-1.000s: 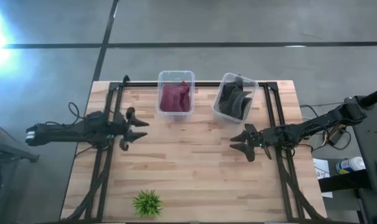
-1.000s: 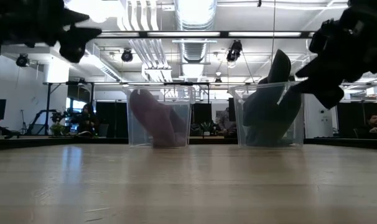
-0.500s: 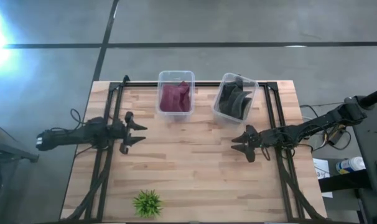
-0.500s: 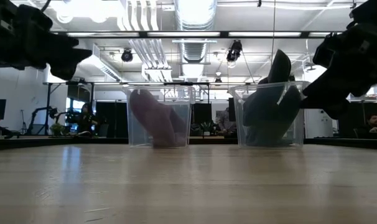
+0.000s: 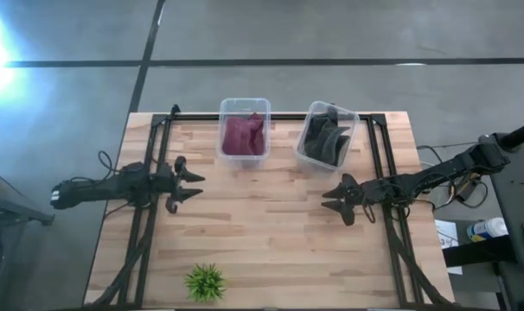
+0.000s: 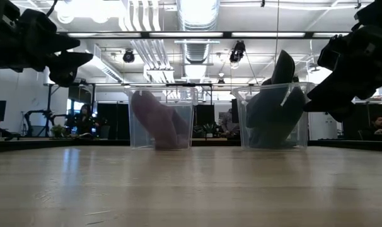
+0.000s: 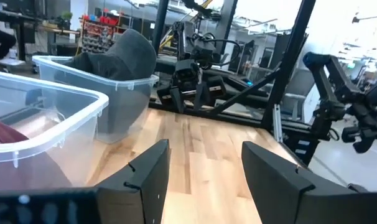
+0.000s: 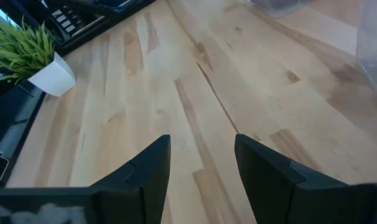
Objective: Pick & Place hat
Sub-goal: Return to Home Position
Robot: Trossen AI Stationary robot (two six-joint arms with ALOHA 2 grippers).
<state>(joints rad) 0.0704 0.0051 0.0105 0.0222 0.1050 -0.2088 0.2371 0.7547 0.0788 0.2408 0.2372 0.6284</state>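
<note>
A maroon hat lies inside a clear bin at the table's far edge, and it also shows in the low view. A dark grey hat sits in a second clear bin to its right, sticking up above the rim. My left gripper hovers open over the table's left side, near the maroon bin, holding nothing. My right gripper hovers open over the right side, in front of the grey hat's bin, empty. Both wrist views show spread fingers over bare wood.
A small potted plant stands near the table's near edge, left of centre, also seen in the right wrist view. Black frame rails run along both sides of the wooden table. Bare wood lies between the two grippers.
My left arm has sunk a little lower over the table, its fingers staying spread. My right gripper has barely shifted. Both hats stay in their bins.
</note>
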